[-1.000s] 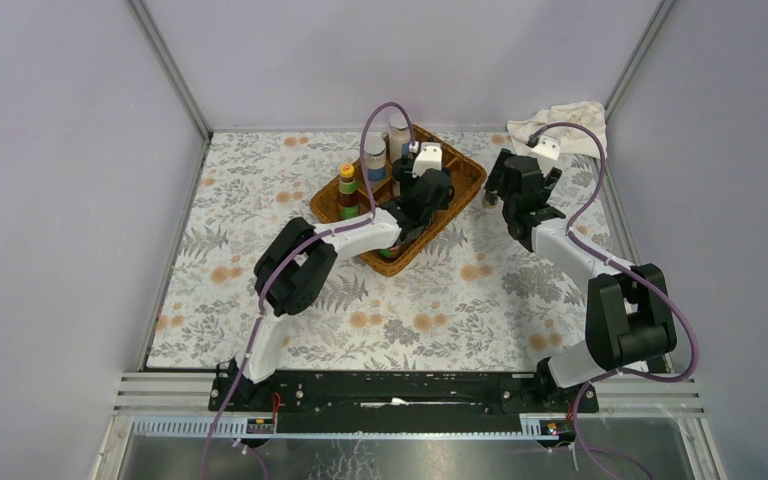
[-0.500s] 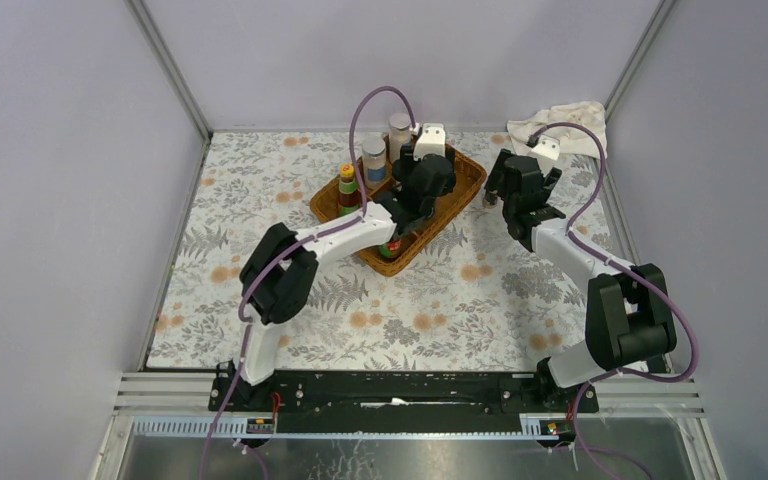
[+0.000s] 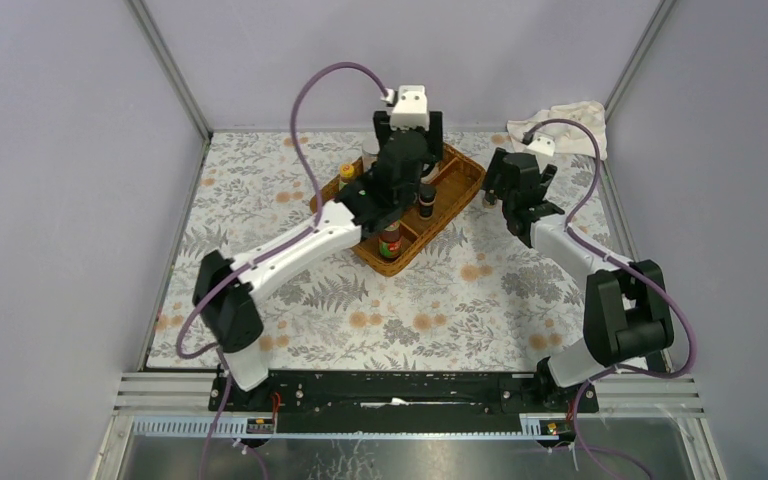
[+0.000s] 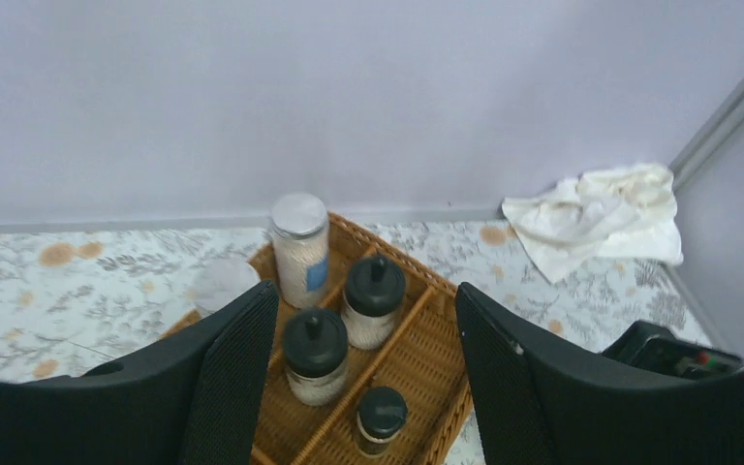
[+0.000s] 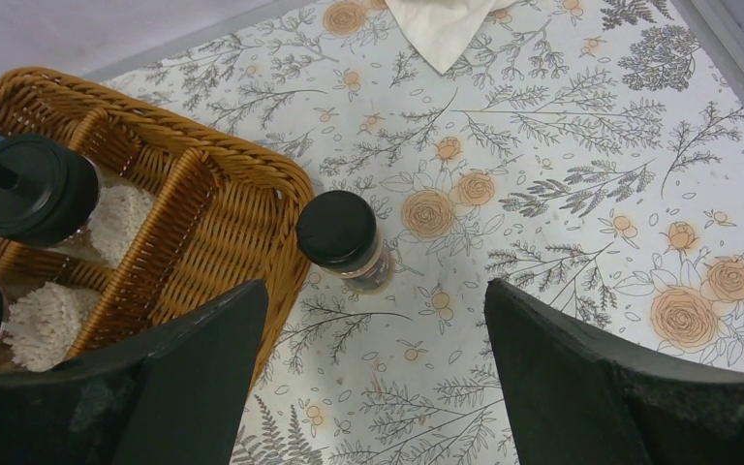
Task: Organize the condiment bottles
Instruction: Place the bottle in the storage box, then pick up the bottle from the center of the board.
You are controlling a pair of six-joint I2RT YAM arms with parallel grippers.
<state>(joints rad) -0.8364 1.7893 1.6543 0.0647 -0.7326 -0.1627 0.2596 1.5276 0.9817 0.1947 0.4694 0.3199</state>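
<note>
My left gripper (image 3: 400, 165) hangs open and empty above the brown wicker tray (image 3: 465, 180). Its wrist view shows a white blue-labelled shaker (image 4: 300, 247), a second white lid (image 4: 221, 283), two black-lidded jars (image 4: 375, 300) (image 4: 315, 354) and a small dark jar (image 4: 381, 418) standing in the tray (image 4: 441, 383). Two yellow-capped sauce bottles (image 3: 390, 240) (image 3: 348, 175) stand at the tray's near and left parts. My right gripper (image 5: 376, 291) is open and empty. A small black-lidded jar (image 5: 341, 237) stands on the table just ahead of it, beside the tray's outer rim (image 5: 252, 174).
A crumpled white cloth (image 3: 560, 120) lies at the back right corner and also shows in the left wrist view (image 4: 596, 213). Grey walls close the back and both sides. The table has a floral cover (image 3: 430, 300).
My left arm has stretched out and lifted toward the back, rising off the tray and uncovering the jars. The right gripper has barely moved.
</note>
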